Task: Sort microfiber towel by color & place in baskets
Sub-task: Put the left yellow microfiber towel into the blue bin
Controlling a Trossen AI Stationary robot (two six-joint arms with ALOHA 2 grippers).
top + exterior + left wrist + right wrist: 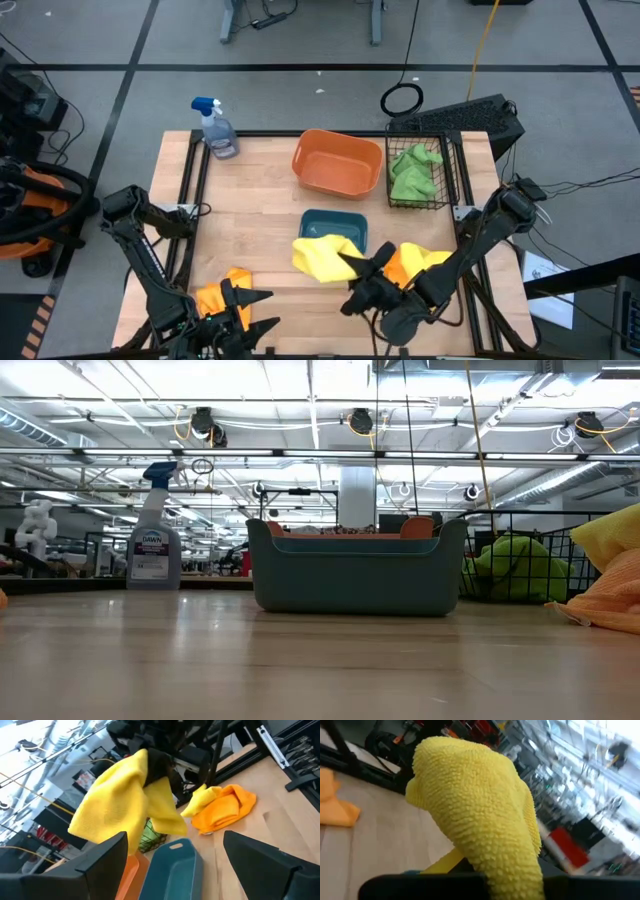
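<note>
High view: right gripper [352,262] is reaching inward from the right arm, clenched on a yellow towel [322,255] that is hanging just off the teal tray [334,226]. An orange towel [412,266] is lying just to the right of it. Left gripper [250,310] is raised at the near edge, fingers spread and empty, another orange towel [218,296] just beside it. Green towels [412,172] are filling the wire basket [448,160]; the orange tub [337,162] is standing beyond the tray.
</note>
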